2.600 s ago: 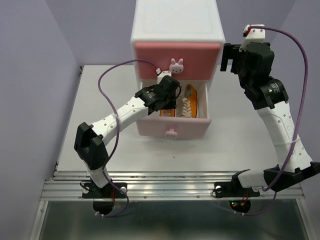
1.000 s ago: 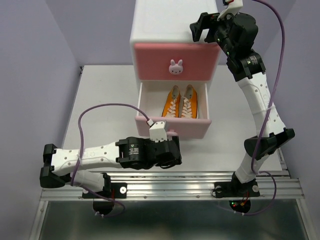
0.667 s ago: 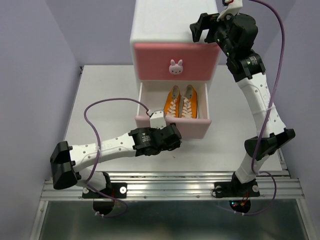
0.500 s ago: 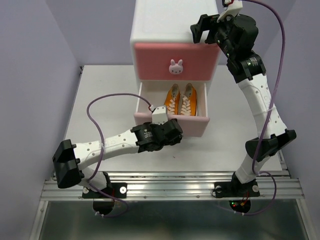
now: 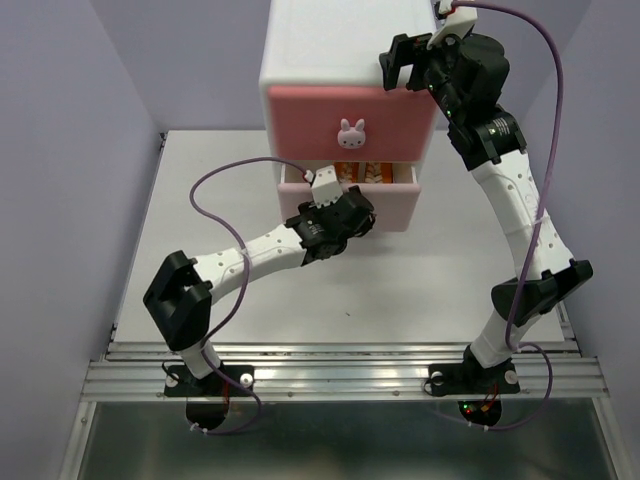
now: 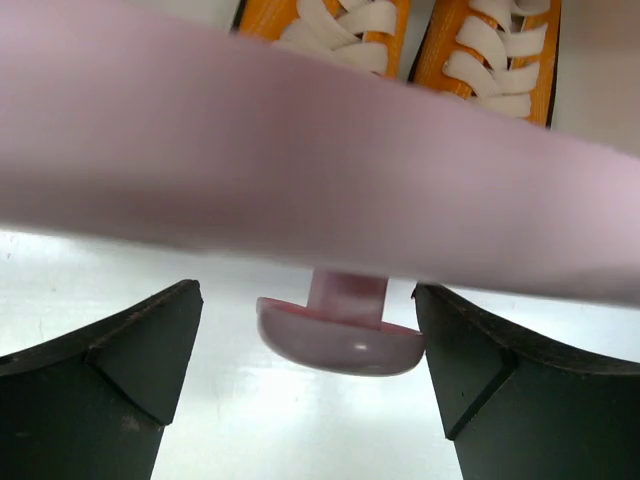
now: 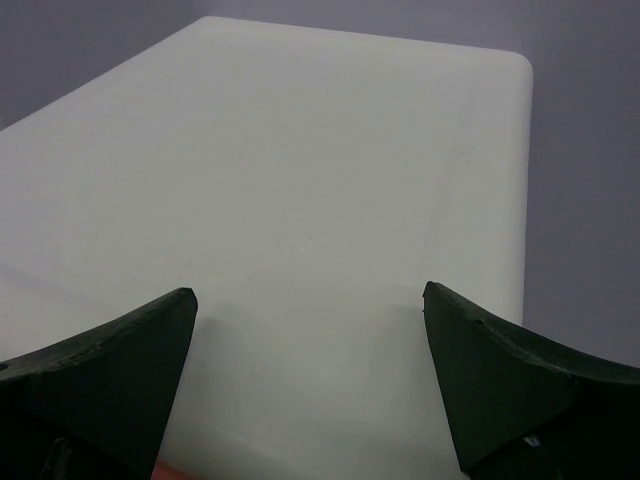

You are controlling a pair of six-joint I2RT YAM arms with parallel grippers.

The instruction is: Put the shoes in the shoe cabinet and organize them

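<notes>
The left gripper sits at the front of the shoe cabinet's lower drawer. Its jaws are spread wide, one on each side of the drawer's knob, and neither closes on it. With nothing pinched, this looks like a push rather than a pull, the gripper body bearing on the pale pink front to send the drawer home.

The drawer stands only slightly proud of the cabinet. Through the remaining gap the pair of orange sneakers shows. They lie side by side inside with laces up and toes towards the front, so they fit within the drawer's width.

The right gripper is held high over the cabinet's white top, near its right front corner, and it too is released, its fingers apart and holding nothing. It is probably there to steady the light plastic cabinet so it does not slide back across the bench under the push. The views do not show whether it actually rests on the top or hangs just above it.

The upper drawer is fully shut, its bunny knob facing forward. The black sneakers appear in no view, so I cannot tell where they are.
</notes>
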